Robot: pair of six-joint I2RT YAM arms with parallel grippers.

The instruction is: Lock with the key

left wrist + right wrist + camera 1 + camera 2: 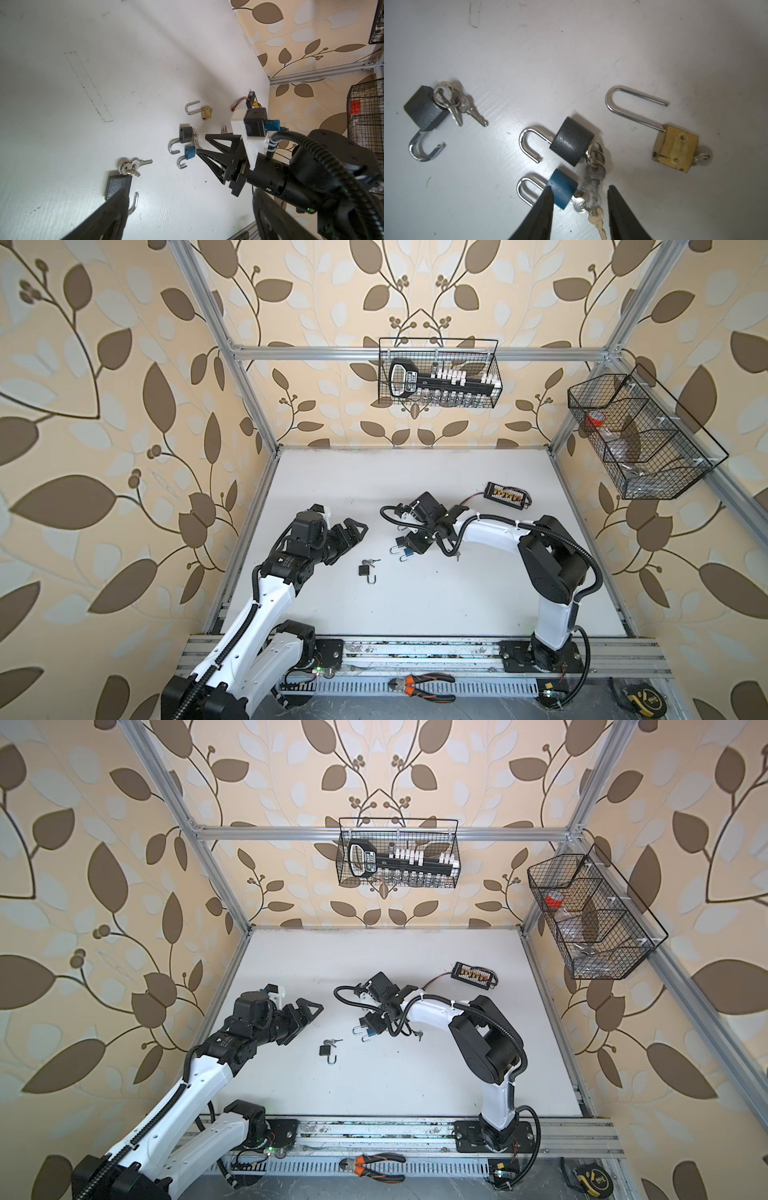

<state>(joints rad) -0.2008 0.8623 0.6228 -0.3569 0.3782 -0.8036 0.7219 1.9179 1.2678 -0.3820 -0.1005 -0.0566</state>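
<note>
While right claw [579, 187] straddles blue padlock [563, 189] | shackle [522, 192] points front-left

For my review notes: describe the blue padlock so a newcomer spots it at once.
On the white table, find the fingers of the right gripper. The blue padlock lies at their tips, the only blue body; nearby are a dark grey padlock and a brass padlock.
</note>
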